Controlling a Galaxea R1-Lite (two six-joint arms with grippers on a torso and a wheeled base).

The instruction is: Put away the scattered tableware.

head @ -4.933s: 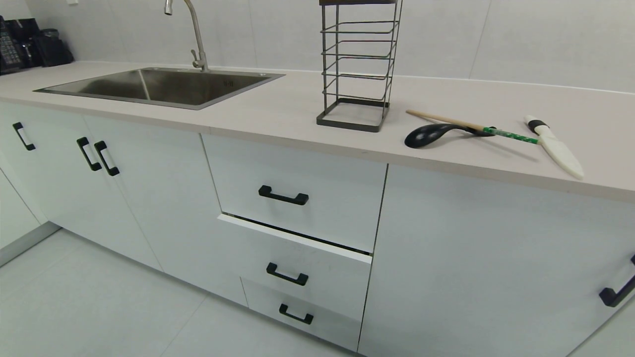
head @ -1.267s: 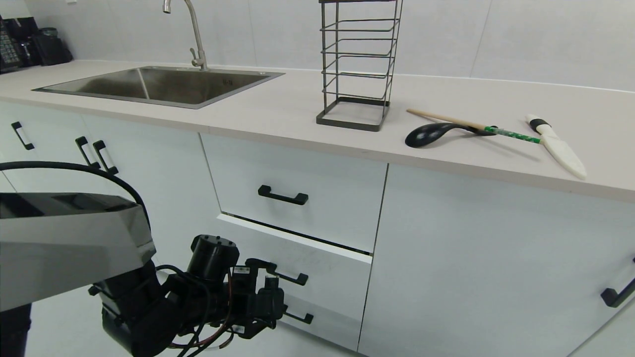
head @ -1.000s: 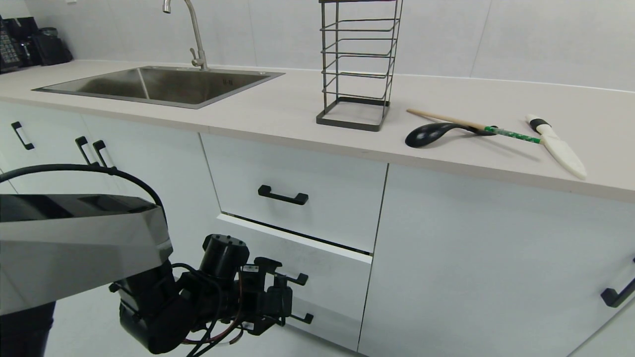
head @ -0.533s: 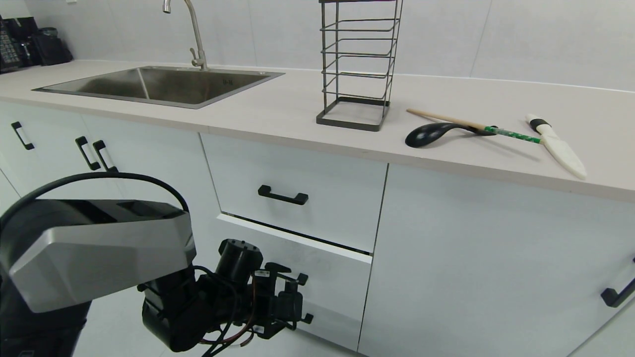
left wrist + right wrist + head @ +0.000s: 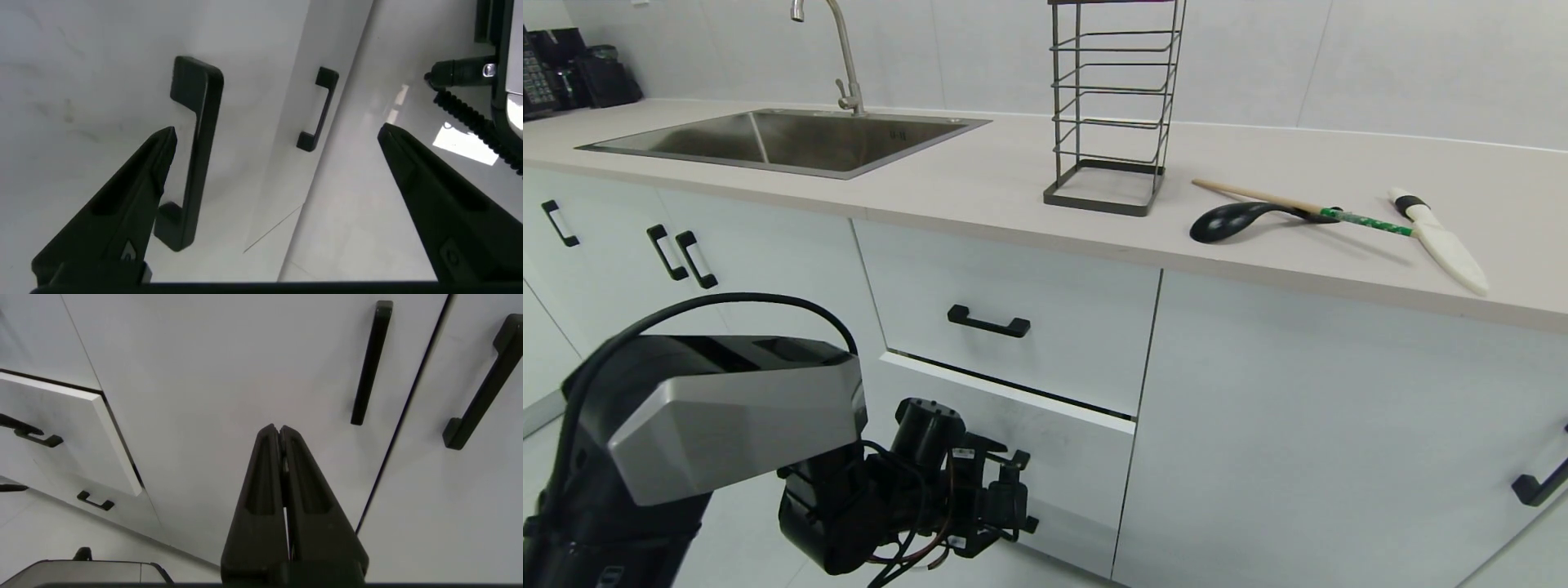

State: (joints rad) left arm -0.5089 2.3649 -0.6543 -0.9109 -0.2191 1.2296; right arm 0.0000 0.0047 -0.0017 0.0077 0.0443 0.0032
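On the countertop (image 5: 980, 188) to the right lie a black spoon (image 5: 1232, 220), a wooden chopstick with a green end (image 5: 1298, 207) and a white knife (image 5: 1441, 242). Low at the cabinet front, my left gripper (image 5: 1015, 483) is at the black handle of the middle drawer (image 5: 1062, 445), which stands slightly ajar. In the left wrist view that handle (image 5: 194, 155) sits between the open fingers (image 5: 122, 220) of the left gripper (image 5: 276, 135), close to one of them. The right gripper (image 5: 280, 433) is shut on nothing and faces white cabinet doors (image 5: 245, 376).
A black wire rack (image 5: 1111, 106) stands on the counter left of the utensils. A steel sink (image 5: 784, 140) with a tap is at the far left. The top drawer handle (image 5: 988, 322) and bottom drawer handle (image 5: 317, 108) are black bars.
My left arm came into the head view from the lower left and moved right, bringing its open gripper up to the middle drawer's handle. The utensils have not moved.
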